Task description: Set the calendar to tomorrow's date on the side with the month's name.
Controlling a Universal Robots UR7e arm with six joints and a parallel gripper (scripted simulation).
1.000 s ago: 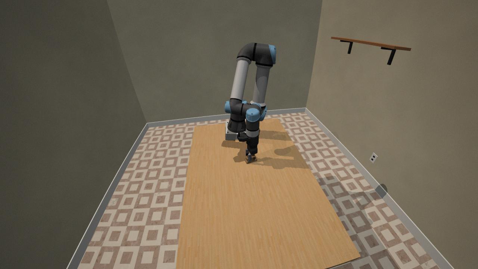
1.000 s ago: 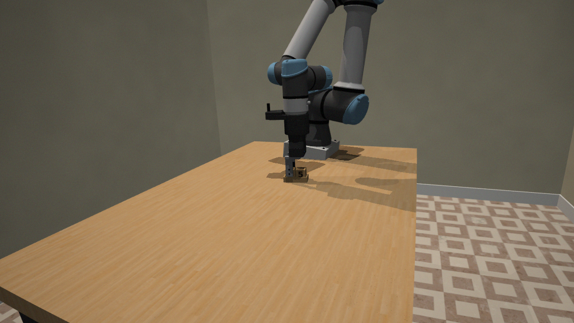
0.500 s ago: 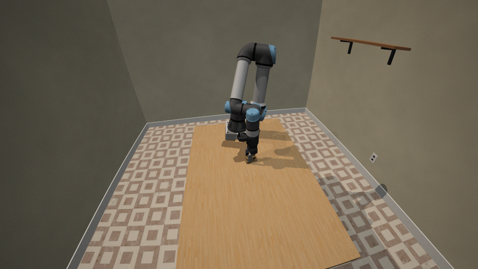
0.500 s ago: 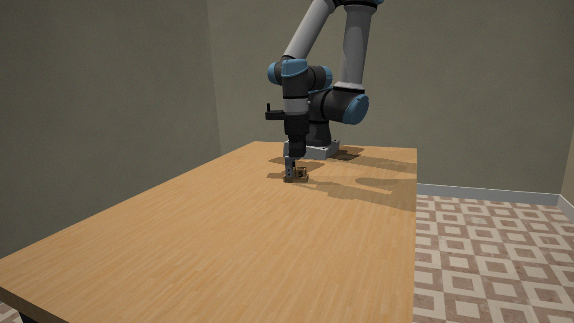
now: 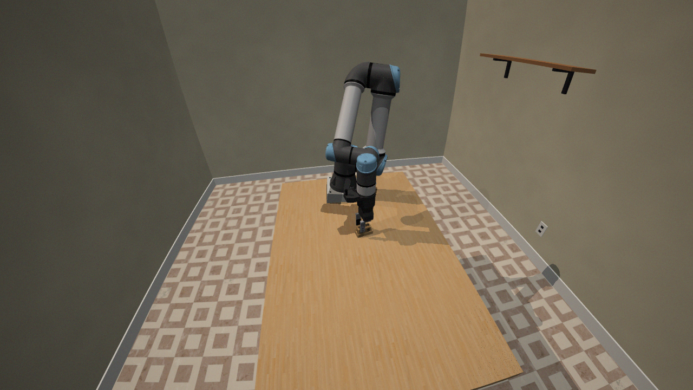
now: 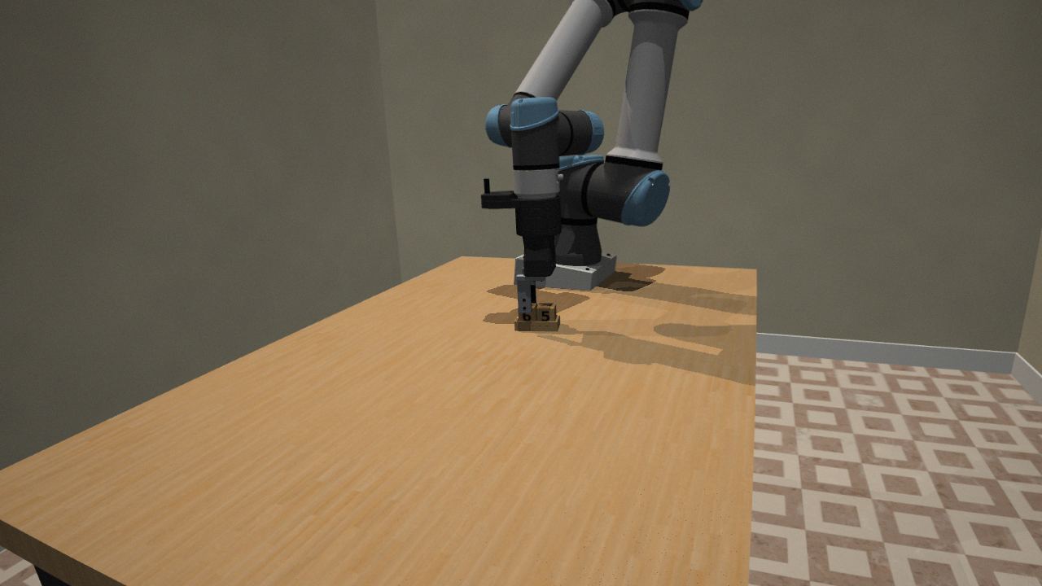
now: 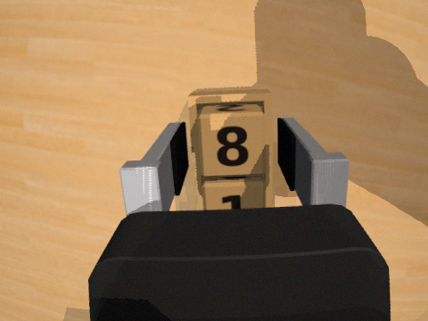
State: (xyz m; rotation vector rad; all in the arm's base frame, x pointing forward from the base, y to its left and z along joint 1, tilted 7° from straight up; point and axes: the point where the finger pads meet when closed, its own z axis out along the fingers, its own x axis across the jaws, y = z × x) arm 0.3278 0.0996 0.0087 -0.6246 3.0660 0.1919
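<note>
The arm [image 5: 347, 114] [image 6: 564, 54] rises from its base [image 5: 334, 197] [image 6: 601, 273] at the far end of the bench [image 5: 339, 300] [image 6: 437, 437], bends over at a high elbow and folds back down towards the wrist. The last wrist section hangs close to vertical, so the end effector [image 5: 360, 222] [image 6: 529, 306] [image 7: 232, 143] points down at the tray [image 5: 359, 234] [image 6: 536, 327] [image 7: 229, 93], which sits flat on the bench in front of the base.

The fingers stand wide, one on either side of the left cube [image 6: 532, 309] [image 7: 232, 144] as the exterior view shows it, with nothing gripped. The wrist view shows gaps between the pads and that cube, whose top face bears an 8. One finger partly hides the 6 on its front.

The right cube [image 6: 545, 314] [image 7: 236, 196] is beside it in the tray, showing an upright 5 on its front and a 1 on top, cut off by the end effector's dark body.

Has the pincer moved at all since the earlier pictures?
Yes, upward. In the exterior view, the pincer had its near finger down at the rim of the tray; that finger now ends higher above it.
</note>
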